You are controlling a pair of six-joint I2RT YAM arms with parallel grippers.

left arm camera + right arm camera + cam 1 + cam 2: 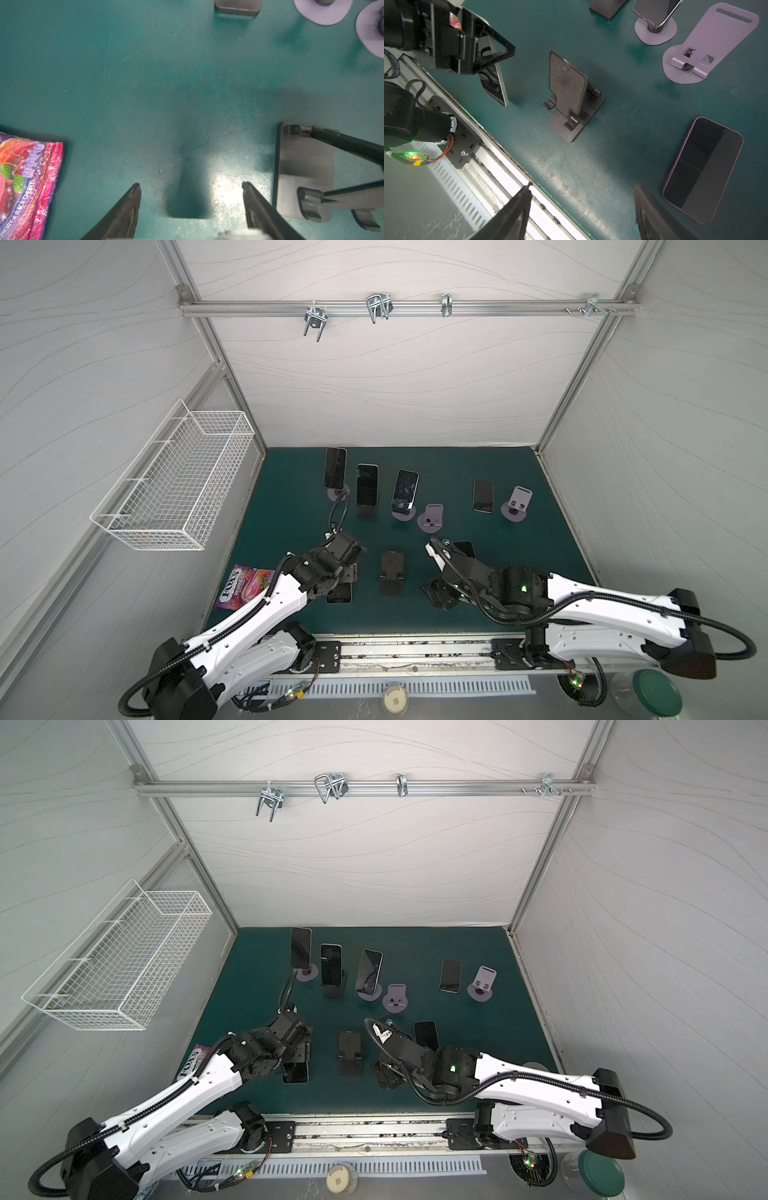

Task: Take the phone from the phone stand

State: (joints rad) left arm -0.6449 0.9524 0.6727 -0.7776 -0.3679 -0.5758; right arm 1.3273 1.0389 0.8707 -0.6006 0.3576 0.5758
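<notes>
1. Wire basket hung on the left wall, off the table. A jar with a dark green lid stood past the table's near right corner. I could not tell its contents.
2. Sweets bag lay flat at the table's near left edge. In a top view I read "FOXS" and "BERRIES". In the left wrist view I read "BLACK CHERRY" along the bag's edge.
3. Three phones stood propped on stands in the far left row:
   - phone A on purple stand A
   - phone B on black stand B
   - phone C on purple stand C
4. Three stands were bare: purple stand D, purple stand E and black stand F at mid-table.
5. Two phones lay flat on the table:
   - phone G between stands D and E
   - purple-edged phone H just beside my right gripper

6. My left gripper held white-edged phone J between its fingers, with stand F near.
7. My right gripper's fingers were apart, hanging over the table's near edge and gripping nothing.
</notes>
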